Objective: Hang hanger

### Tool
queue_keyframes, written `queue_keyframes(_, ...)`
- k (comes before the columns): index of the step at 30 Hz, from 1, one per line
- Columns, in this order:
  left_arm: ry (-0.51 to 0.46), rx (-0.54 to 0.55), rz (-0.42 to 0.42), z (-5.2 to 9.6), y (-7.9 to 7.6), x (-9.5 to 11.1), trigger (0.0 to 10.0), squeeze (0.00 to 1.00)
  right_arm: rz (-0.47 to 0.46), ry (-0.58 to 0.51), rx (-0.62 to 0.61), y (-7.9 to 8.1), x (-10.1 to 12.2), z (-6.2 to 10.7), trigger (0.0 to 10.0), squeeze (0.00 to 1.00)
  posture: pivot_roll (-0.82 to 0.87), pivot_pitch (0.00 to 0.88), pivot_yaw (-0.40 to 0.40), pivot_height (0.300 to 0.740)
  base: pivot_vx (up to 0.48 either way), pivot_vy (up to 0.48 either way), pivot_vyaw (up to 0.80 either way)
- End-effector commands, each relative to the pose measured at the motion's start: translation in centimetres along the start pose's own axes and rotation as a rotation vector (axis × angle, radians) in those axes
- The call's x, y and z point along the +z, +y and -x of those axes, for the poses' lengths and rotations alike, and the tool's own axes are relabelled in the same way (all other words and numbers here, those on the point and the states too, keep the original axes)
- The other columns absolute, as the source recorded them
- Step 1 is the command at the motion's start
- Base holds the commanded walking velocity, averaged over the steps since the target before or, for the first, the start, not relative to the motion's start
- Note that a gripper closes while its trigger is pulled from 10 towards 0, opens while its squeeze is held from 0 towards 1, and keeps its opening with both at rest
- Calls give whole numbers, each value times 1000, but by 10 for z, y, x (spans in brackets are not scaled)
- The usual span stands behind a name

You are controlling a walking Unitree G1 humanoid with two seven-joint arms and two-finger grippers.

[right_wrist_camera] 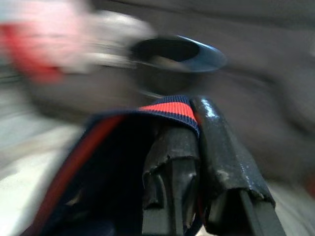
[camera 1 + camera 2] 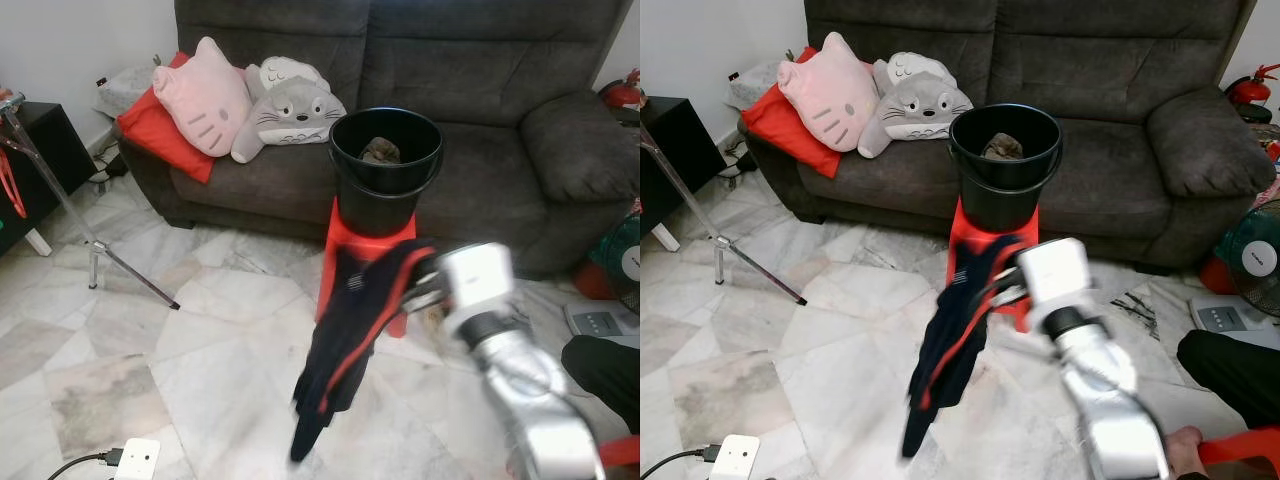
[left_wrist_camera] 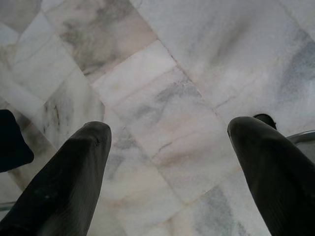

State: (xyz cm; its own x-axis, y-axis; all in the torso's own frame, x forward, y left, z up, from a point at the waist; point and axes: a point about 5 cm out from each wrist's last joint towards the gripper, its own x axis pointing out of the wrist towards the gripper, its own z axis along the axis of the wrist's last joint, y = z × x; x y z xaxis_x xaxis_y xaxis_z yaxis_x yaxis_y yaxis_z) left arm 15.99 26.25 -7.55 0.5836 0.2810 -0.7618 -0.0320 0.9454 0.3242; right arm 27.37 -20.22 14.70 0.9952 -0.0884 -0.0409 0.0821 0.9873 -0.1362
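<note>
In front of the red plastic stool (image 2: 350,232), the right gripper (image 2: 425,282) is raised at mid height, its fingers (image 1: 231,167) pressed together on the top fold of a dark navy garment with red stripes (image 2: 345,340). The cloth drapes down from the grip, free of the pale marble floor (image 2: 200,340). A hanger inside it can't be made out; too blurred to tell. Step looks like carry, not yet hanging. No rail or hook is visible, so the next move likely calls for turning to find one while keeping the pinch tight. The left gripper (image 3: 167,162) hangs idle over the floor, fingers spread wide, holding nothing. Just behind the garment a black plastic bucket (image 2: 386,165) sits on the stool, before a dark grey fabric sofa (image 2: 480,120).
</note>
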Motion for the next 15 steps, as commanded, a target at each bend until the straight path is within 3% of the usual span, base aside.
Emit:
queue_keyframes(1, 16, 4, -18, 1, 1, -3, 10000, 0, -66, 40, -157, -24, -9, 0, 10000, 0, -201, 4, 30, 740, 0, 0, 0)
queue_keyframes(2, 15, 4, -18, 1, 1, -3, 10000, 0, -88, 49, -228, -34, -12, 1, 10000, 0, -193, 3, 32, 740, 0, 0, 0)
queue_keyframes(5, 13, 7, -16, 0, 2, -3, 10000, 0, -68, 54, -276, -42, -17, 2, 10000, 0, -189, 9, 33, 740, 0, 0, 0)
queue_keyframes(15, 10, 5, -30, 0, 4, -1, 10000, 0, -82, 3, -322, -32, -13, 2, 10000, 0, -193, 23, 48, 740, 0, 0, 0)
